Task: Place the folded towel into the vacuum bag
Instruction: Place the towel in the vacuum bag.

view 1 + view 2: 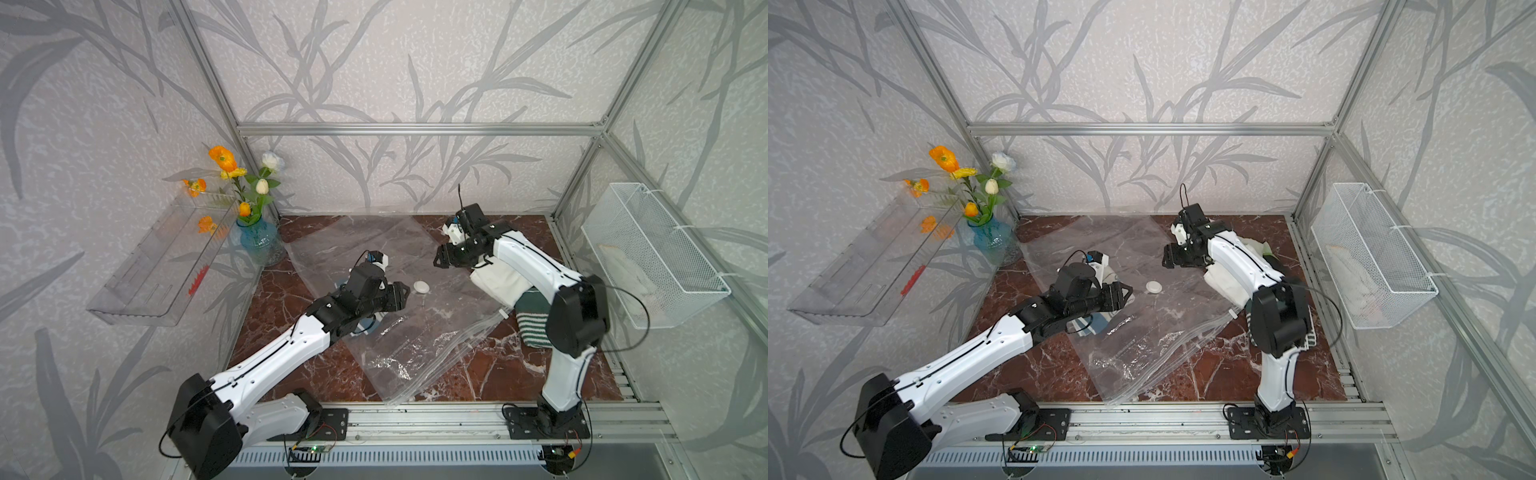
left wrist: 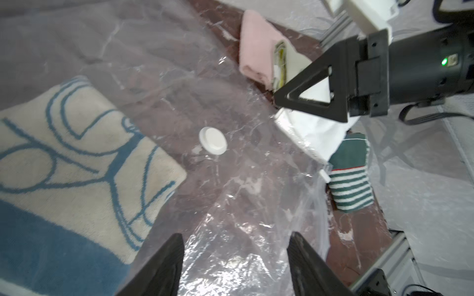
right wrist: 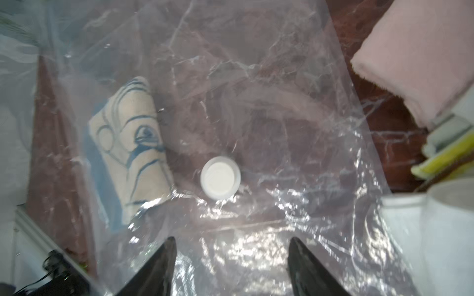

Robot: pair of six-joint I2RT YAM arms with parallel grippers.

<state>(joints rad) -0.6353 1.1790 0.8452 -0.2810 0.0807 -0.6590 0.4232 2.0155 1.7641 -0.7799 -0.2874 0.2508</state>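
quick look at where we are. the vacuum bag lies flat on the marble table. its long axis runs from the back corner by the vase down to the table's front edge. the zip strip is at that front end, leaning to the right arm's side.

the folded towel, the blue-and-cream one, shows through the plastic in both wrist views. so we reckon it's inside, though we can't rule out that it's only lying under the film. it sits on the left arm's side of the white valve, and in both top views it's mostly tucked below the left claw.

the left claw is spread with nothing between the jaws. same for the right claw, which hovers over the bag on the far side of the valve.

so the left arm is clearly nearer the towel. the towel's long axis looks roughly in line with the bag's, but we wouldn't swear to it. any push deeper would go away from the zip strip, toward the back.

the towel stack sits under the right arm, right beside the bag's edge.
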